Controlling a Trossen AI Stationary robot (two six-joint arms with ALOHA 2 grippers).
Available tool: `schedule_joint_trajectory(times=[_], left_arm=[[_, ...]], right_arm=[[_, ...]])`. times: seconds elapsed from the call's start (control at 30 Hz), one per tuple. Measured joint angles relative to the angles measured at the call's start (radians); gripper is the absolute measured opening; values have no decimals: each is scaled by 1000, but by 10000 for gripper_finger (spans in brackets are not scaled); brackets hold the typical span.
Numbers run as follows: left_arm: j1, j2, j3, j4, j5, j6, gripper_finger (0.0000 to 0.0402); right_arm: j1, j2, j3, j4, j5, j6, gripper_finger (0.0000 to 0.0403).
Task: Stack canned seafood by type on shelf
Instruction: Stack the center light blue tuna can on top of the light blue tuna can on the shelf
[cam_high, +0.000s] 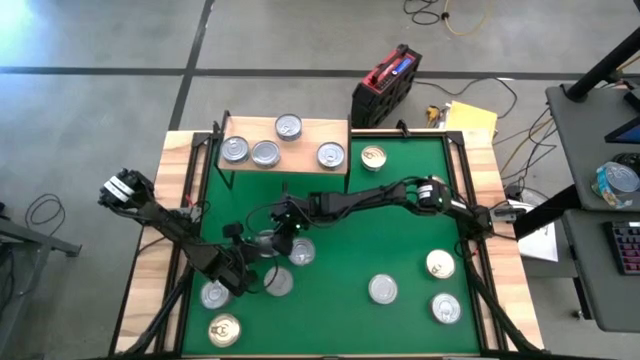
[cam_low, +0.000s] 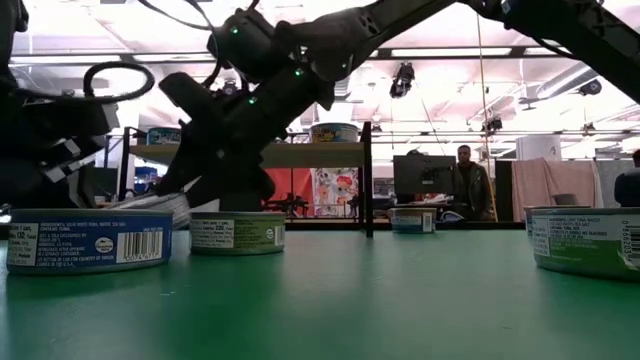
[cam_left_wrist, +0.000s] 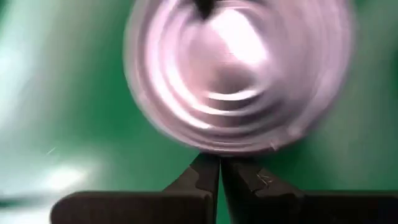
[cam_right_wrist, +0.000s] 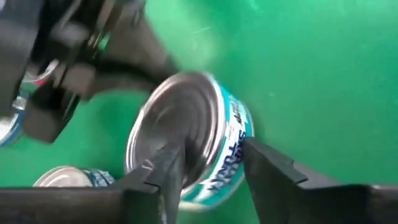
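Observation:
A teal-sided tin of canned seafood stands tilted on the green mat, left of its middle. My right gripper reaches in from the table's right and is closing on this tin. My left gripper, shut, points at the same tin from the near left. The shelf stands at the mat's far left with several silver-topped tins on it, such as one. More tins lie flat on the mat, among them a silver one and a gold one. My right gripper has the tilted tin between its two fingers, not yet gripped. One finger lies on a silver flat face, the other behind the teal side wall. The fingers slant down from the table's right. They hide the tin's lower rim. My left gripper's shut fingertips stand at the rim of the tin's round silver face. The view is blurred, and I cannot tell whether they touch it.
A gold-topped tin sits right of the shelf. Silver tins and a gold one lie on the mat's near right. Two tins lie close to my left gripper. A person stands beyond the table.

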Motion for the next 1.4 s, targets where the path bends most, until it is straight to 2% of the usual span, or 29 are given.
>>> schedule_joint_trajectory(times=[0.17,0.3,0.4,0.63,0.8,0.97,1.13,1.3,1.4], left_arm=[[0,-2,3,-107,-67,-149,0],[1,-4,12,-78,-141,-149,0],[2,-6,49,-95,-146,-117,0],[-10,-9,163,-370,-128,-111,0],[-83,-50,237,-457,-34,-1,0],[-182,-155,237,-303,1,140,0],[-190,-258,112,-53,53,184,0],[-175,-271,-2,132,77,184,0],[-165,-243,-19,150,78,156,0]], right_arm=[[16,-1,-2,6,-23,-10,112],[32,-5,2,71,-46,-17,90],[37,-5,3,80,-34,-21,71],[30,-9,1,33,-1,-37,30],[27,-18,0,-20,36,-79,11],[25,-21,0,-26,63,-124,9],[26,-26,0,-41,61,-142,9],[32,-57,-24,-58,60,-167,9],[34,-85,-64,-51,61,-175,9]])
